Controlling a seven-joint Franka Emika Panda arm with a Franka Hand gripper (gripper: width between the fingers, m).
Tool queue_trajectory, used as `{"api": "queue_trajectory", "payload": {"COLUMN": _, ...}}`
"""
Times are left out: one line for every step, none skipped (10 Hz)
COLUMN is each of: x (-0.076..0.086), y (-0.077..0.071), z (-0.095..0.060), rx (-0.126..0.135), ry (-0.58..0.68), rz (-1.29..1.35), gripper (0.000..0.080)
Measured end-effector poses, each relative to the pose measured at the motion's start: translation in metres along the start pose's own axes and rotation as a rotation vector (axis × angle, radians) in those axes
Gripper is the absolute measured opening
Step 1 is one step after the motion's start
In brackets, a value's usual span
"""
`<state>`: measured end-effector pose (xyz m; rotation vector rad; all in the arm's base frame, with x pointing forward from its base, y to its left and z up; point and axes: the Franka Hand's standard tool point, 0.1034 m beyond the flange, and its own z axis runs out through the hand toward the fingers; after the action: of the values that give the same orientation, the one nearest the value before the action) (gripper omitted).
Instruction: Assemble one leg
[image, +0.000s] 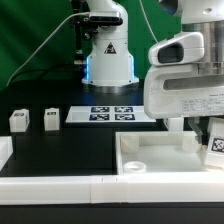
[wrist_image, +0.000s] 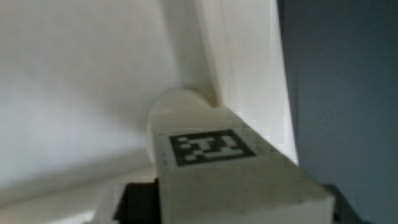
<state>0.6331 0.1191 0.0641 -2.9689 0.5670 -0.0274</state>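
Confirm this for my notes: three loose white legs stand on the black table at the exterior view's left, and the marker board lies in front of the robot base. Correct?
Not quite. The exterior view shows two loose legs there, one leg and another leg, not three. The marker board does lie in front of the robot base.

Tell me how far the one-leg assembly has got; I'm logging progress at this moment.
Done: one leg has been picked up; the wrist view shows it held in the gripper. In hand: that leg hangs over the large white tray-like piece, near its raised rim. Left: seating it; whether it already touches a socket cannot be told. Two other legs stand untouched by the marker board.
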Motion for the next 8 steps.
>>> {"api": "queue_trajectory", "payload": {"x": 0.0001, "y": 0.0005, "z": 0.0002, "rx": 0.000, "ry": 0.000, "rz": 0.073, "gripper": 0.0296}}
{"api": "queue_trajectory", "payload": {"x": 0.0004, "y": 0.0010, "z": 0.0005, "rx": 0.000, "ry": 0.000, "rz": 0.182, "gripper": 0.0296}}
{"api": "queue_trajectory", "payload": {"x": 0.0021, "y": 0.0018, "z": 0.0012, "rx": 0.005, "ry": -0.005, "rz": 0.287, "gripper": 0.0296}}
{"api": "queue_trajectory", "payload": {"x": 0.0030, "y": 0.0044, "z": 0.0023, "rx": 0.032, "ry": -0.013, "rz": 0.503, "gripper": 0.0296}}
{"api": "queue_trajectory", "payload": {"x": 0.0031, "y": 0.0066, "z": 0.0025, "rx": 0.065, "ry": -0.016, "rz": 0.701, "gripper": 0.0296}}
{"api": "queue_trajectory", "payload": {"x": 0.0011, "y": 0.0065, "z": 0.0032, "rx": 0.081, "ry": -0.025, "rz": 0.867, "gripper": 0.0296}}
{"api": "queue_trajectory", "payload": {"x": -0.0004, "y": 0.0040, "z": 0.0035, "rx": 0.082, "ry": -0.032, "rz": 0.980, "gripper": 0.0296}}
{"api": "queue_trajectory", "payload": {"x": -0.0017, "y": 0.0017, "z": 0.0037, "rx": 0.085, "ry": -0.040, "rz": 1.063, "gripper": 0.0296}}
